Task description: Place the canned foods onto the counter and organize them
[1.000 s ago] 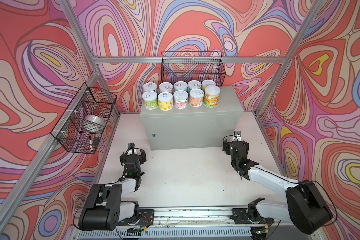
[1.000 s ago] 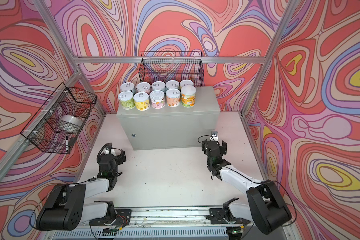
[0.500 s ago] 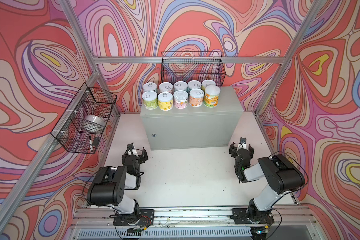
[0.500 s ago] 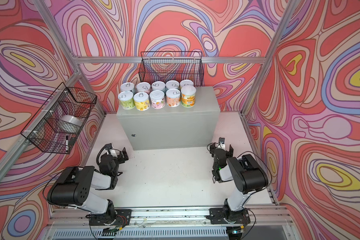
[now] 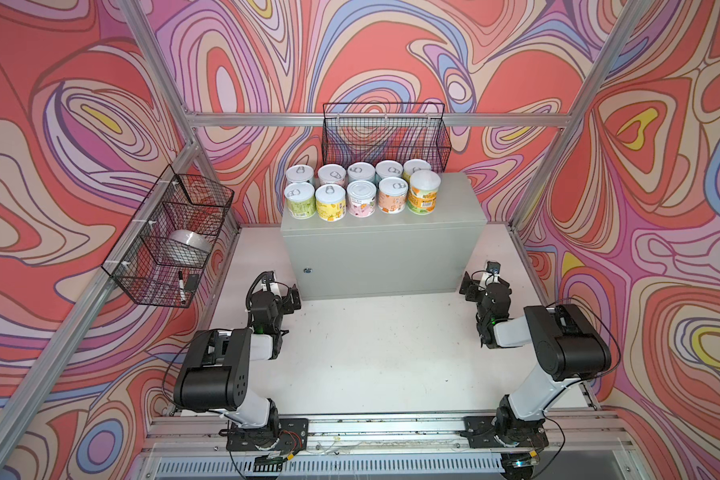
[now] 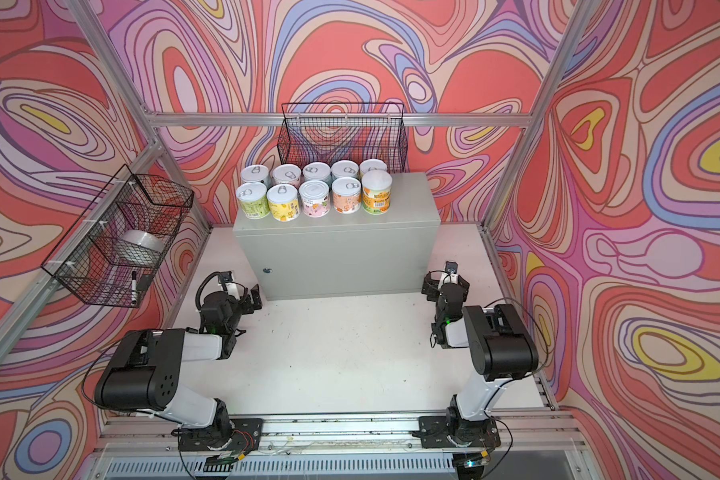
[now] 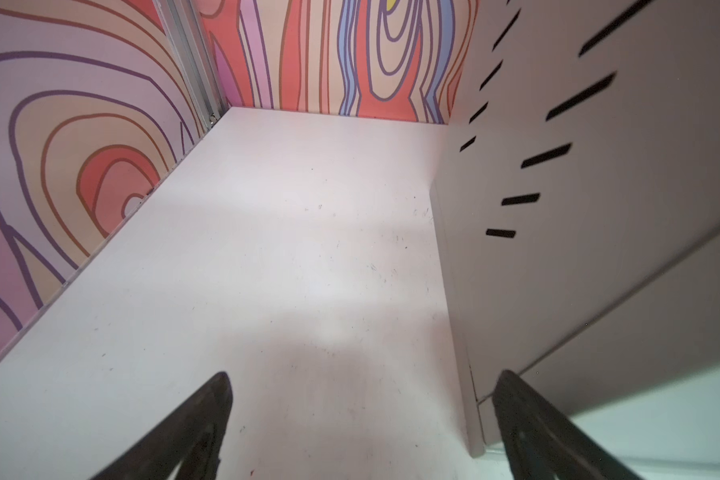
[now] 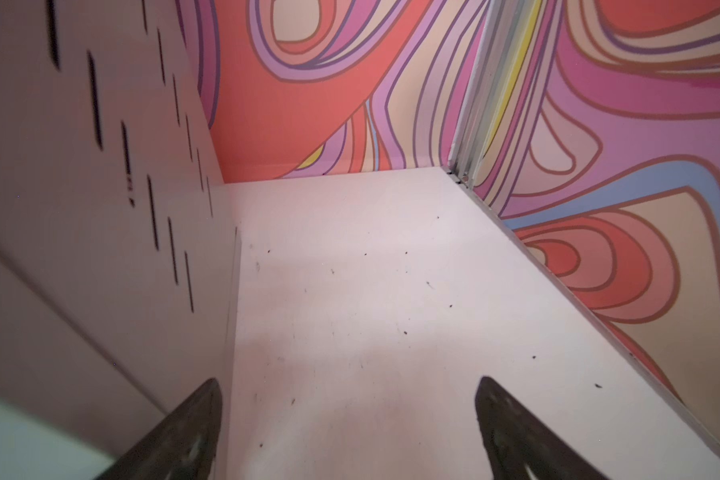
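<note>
Both top views look steeply down from high at the front, facing the back wall point(image 5: 391, 62). They stand far enough off to hold the whole counter point(image 5: 383, 245) and floor point(image 5: 371, 353), and share nearly everything, shifted slightly sideways. Each wrist camera sits low behind its tool, the left tool point(image 7: 362, 374) and right tool point(image 8: 350, 379), looking along the floor past one end of the counter toward that wall.

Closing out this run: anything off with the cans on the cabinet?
One thing: the orange can at the right end of the front row shows a plain top, no pull tab, and rises above its neighbours. Possibly upside down. The other cans look upright on the counter.
</note>
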Controlling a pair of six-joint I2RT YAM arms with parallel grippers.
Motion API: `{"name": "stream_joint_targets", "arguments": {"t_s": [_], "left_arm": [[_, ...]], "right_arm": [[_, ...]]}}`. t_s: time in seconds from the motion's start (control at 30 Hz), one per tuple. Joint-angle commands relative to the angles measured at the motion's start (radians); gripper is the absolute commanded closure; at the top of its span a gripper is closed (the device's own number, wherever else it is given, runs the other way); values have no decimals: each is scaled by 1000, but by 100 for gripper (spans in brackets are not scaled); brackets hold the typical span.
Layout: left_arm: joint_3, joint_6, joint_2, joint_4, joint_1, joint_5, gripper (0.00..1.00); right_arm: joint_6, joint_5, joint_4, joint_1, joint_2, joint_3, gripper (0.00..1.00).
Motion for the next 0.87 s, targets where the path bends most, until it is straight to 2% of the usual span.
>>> {"name": "stream_joint_targets", "arguments": {"t_s": [0.0, 0.83], "left_arm": [[-7, 14, -5, -3, -3, 18, 0], [-9, 14, -8, -6, -3, 19, 0]], "right_arm": [[17, -29, -34, 0, -9, -3, 2], [20, -36, -49, 0, -9, 3, 2]]}}
